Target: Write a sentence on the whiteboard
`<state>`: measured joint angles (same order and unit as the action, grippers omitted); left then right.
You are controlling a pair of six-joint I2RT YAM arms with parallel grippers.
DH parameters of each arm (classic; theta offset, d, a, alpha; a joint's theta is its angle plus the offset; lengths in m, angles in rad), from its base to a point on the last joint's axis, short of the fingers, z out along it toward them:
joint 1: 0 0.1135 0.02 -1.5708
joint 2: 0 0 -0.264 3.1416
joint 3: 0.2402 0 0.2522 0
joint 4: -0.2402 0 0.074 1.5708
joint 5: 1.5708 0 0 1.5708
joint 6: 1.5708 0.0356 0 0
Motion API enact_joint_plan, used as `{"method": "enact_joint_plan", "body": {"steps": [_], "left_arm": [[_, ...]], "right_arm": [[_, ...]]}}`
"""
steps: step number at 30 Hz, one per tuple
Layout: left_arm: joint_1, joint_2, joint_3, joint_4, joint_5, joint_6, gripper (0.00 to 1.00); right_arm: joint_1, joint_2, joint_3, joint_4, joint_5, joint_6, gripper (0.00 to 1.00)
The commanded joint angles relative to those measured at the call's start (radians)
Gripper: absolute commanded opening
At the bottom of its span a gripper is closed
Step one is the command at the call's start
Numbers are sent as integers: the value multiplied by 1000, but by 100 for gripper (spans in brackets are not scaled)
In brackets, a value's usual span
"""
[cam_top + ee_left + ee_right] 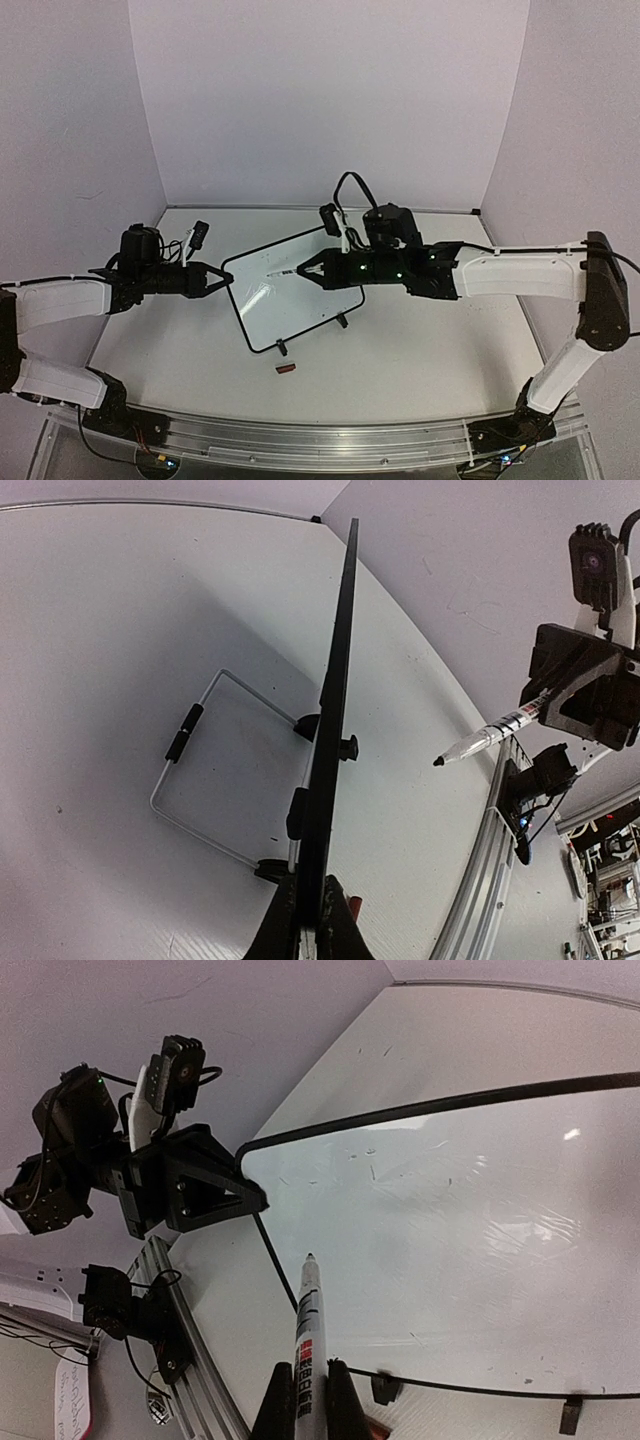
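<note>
The whiteboard [290, 300] stands tilted at mid-table on a wire stand [195, 770]. My left gripper [222, 278] is shut on its left rim; the left wrist view shows the board edge-on [335, 680] between the jaws. My right gripper [305, 270] is shut on a white marker [308, 1325], uncapped, tip pointing at the board's upper left area. In the left wrist view the marker [490, 737] is held clear of the board's face. The board face [450, 1220] shows only faint specks. No sentence shows on it.
A small red and dark eraser lies on the table just in front of the board's lower edge. An aluminium rail [320, 440] runs along the near table edge. Lilac walls close the table at the back and sides.
</note>
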<state>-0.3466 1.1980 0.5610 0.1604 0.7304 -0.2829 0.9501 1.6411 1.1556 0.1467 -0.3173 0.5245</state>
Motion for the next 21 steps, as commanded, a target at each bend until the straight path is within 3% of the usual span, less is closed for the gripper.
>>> {"method": "enact_joint_plan", "body": {"steps": [1, 21], "left_arm": [[15, -6, -9, 11, -39, 39, 0], [14, -12, -6, 8, -36, 40, 0]], "right_arm": [[7, 70, 90, 121, -64, 9, 0], [8, 235, 225, 164, -128, 44, 0]]}}
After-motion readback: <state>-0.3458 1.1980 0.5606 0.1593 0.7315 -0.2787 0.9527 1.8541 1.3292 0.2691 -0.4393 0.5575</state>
